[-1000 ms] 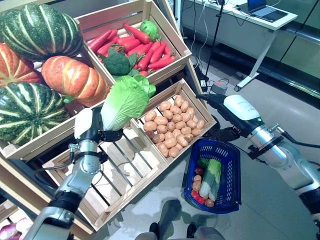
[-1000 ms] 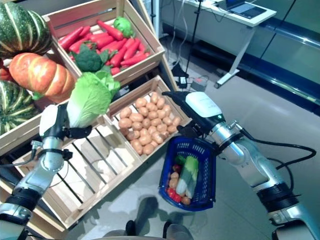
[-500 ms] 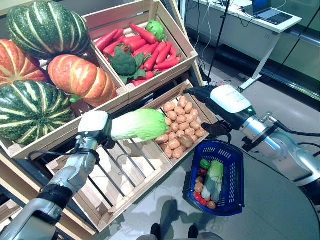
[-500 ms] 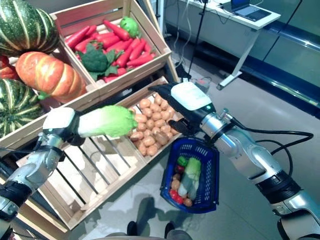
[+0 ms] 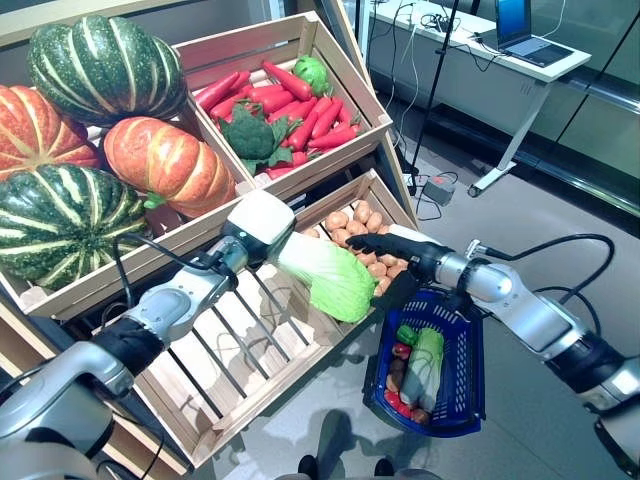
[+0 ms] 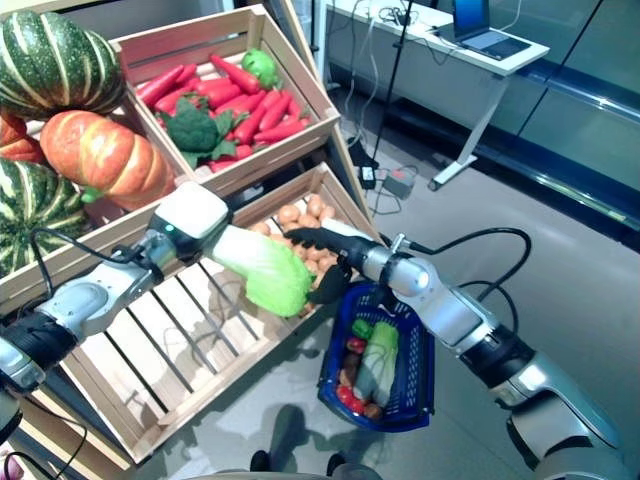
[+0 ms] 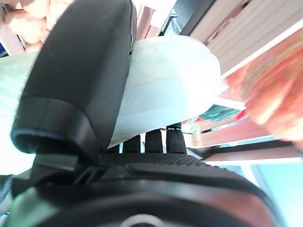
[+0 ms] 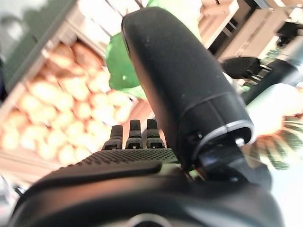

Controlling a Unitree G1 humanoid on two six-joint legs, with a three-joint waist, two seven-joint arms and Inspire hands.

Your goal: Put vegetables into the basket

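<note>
My left hand [image 5: 258,222] is shut on a pale green cabbage [image 5: 330,277], white at the stalk end, and holds it nearly level over the stand's lower crates, just left of the blue basket [image 5: 468,352]. In the left wrist view my fingers [image 7: 156,141] and thumb curl round the cabbage's white stalk [image 7: 175,85]. My right hand [image 5: 400,250] is open, fingers straight, over the basket's far rim, right beside the cabbage's leafy tip. The basket stands on the floor and holds a long green-and-white vegetable [image 5: 422,362] and small red and orange pieces.
A wooden stand [image 5: 240,360] of crates with vegetables rises on the left, an open slatted crate at its front. A white desk [image 5: 520,60] with a laptop stands at the back right. Grey floor [image 5: 560,430] lies to the right of the basket.
My left hand has swung the cabbage right, turning its leaf end toward the basket. My right hand has turned and dropped to the basket's far rim.
</note>
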